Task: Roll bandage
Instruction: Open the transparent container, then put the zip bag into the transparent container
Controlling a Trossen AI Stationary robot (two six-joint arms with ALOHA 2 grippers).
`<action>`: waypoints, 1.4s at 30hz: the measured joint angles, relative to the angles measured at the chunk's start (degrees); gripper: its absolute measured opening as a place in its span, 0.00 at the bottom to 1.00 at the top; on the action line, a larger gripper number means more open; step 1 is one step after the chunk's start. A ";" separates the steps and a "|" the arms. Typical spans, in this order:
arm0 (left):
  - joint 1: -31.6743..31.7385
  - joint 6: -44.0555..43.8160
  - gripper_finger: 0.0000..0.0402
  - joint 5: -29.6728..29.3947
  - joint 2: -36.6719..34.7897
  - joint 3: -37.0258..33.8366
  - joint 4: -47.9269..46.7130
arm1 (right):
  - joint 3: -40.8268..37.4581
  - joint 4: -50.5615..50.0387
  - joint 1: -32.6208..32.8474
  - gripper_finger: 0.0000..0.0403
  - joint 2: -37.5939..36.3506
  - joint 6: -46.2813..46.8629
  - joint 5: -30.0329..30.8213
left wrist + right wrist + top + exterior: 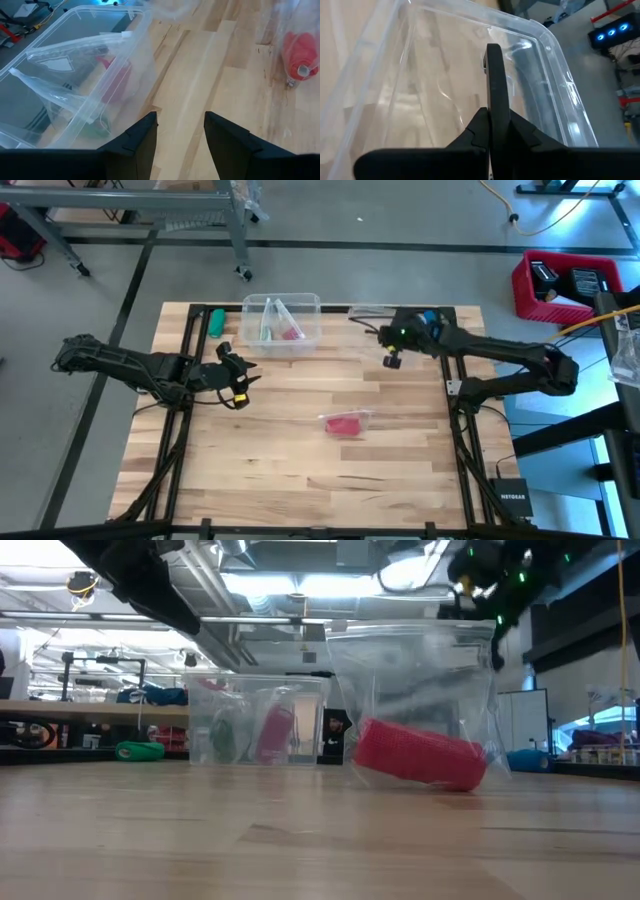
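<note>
The bandage (345, 423) is a small red-pink roll inside a clear plastic bag. It lies on its side on the wooden table, right of the middle, and also shows in the low view (420, 753) and the left wrist view (299, 49). My left gripper (238, 381) hovers open over the table's left part, well left of the bandage, with nothing between its fingers (181, 117). My right gripper (392, 360) is shut and hangs in the air toward the far right, beyond the bandage. Its fingers (493, 50) point toward a clear plastic box.
A clear plastic box (281, 323) stands near the far edge with clear bags and something red inside. A green object (216, 322) lies to its left, and a clear flat piece (370, 311) to its right. Bare wood (280, 470) fills the near half.
</note>
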 joint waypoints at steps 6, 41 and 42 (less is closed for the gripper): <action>0.00 -0.22 0.39 0.01 0.00 0.00 -0.01 | -11.68 15.50 0.03 0.08 0.80 0.79 -0.30; 0.02 -1.41 0.39 0.01 -0.04 0.00 1.42 | -5.12 -7.48 24.31 0.61 -11.14 44.91 -28.45; 0.02 -1.53 0.39 0.01 -0.04 0.00 1.38 | -6.66 -2.53 27.18 0.61 -11.11 45.75 -26.17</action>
